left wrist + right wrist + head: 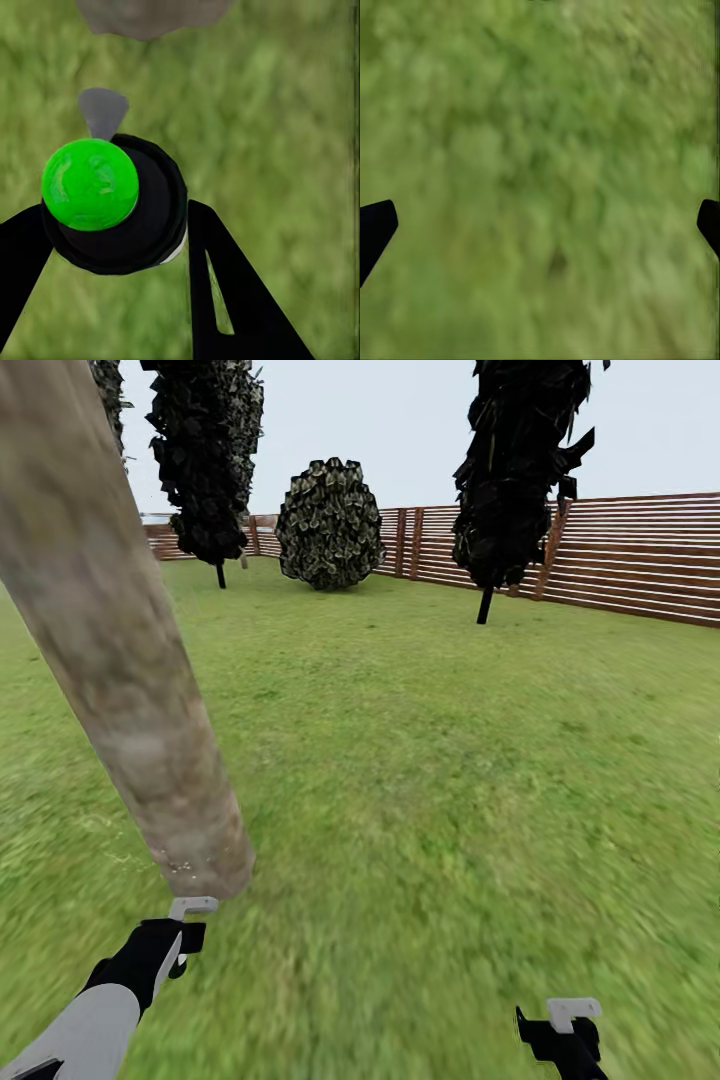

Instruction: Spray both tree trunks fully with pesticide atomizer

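Note:
A thick, mottled grey-beige tree trunk [120, 660] rises from the grass at the left, its base [200, 870] just ahead of my left gripper [183, 938]. In the left wrist view the trunk's foot [150, 15] shows beyond the pesticide atomizer [112, 202], a dark round bottle seen end-on with a bright green top and a grey nozzle [103, 112] pointing toward the trunk. My left gripper [112, 232] is shut on the bottle, a black finger on each side. My right gripper [565, 1035] hangs low at the right, open over bare grass [540, 187].
Two all-black trees on thin stems [210, 460] [515, 470] and a round grey-green bush [330, 525] stand far back by the brown slatted fence [620, 555]. Open lawn [450, 760] stretches ahead and to the right.

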Motion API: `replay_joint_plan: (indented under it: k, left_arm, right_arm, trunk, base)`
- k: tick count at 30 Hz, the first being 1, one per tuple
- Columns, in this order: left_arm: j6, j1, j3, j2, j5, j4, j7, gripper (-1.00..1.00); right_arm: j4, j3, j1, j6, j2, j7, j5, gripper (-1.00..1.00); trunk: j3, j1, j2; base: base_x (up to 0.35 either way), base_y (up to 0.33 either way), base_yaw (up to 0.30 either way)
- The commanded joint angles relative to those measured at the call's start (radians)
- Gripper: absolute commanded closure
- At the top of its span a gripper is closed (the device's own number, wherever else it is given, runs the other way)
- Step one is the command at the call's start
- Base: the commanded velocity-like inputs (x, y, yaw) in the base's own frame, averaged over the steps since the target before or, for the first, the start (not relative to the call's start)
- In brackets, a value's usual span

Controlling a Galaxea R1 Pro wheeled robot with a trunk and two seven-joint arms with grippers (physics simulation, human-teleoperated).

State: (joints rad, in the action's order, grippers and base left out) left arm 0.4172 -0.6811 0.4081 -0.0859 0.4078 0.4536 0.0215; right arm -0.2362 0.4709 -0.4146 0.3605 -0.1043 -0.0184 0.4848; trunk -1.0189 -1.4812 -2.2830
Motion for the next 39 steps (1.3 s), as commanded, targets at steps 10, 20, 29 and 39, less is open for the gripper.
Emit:
replay_joint_plan:
  k: [10,20,29,39]
  left_arm:
    - [0.0,0.0,0.001,-0.001,0.0,0.005,0.0,1.0]
    - [0.002,0.0,0.001,-0.002,-0.001,0.005,0.001,1.0]
    - [0.022,-0.027,-0.008,0.013,-0.037,0.045,0.015,1.0]
    - [0.162,-0.089,-0.085,0.025,-0.033,0.195,0.104,1.0]
  right_arm:
    - [0.0,0.0,-0.001,0.0,0.001,0.0,0.0,-1.0]
    - [0.0,0.0,0.0,0.0,0.002,0.0,0.0,-1.0]
    - [0.002,0.0,-0.001,0.0,0.0,0.0,0.002,-1.0]
    - [0.001,0.002,0.0,0.0,-0.005,-0.001,0.002,-1.0]
  trunk:
    - [0.0,0.0,0.0]
    - [0.0,0.0,0.0]
    - [0.0,0.0,0.0]
    - [0.0,0.0,0.0]
  base:
    - [0.02,-0.275,0.139]
    - [0.039,-0.252,0.276]
    - [0.007,-0.014,0.274]
    - [0.0,0.0,0.026]
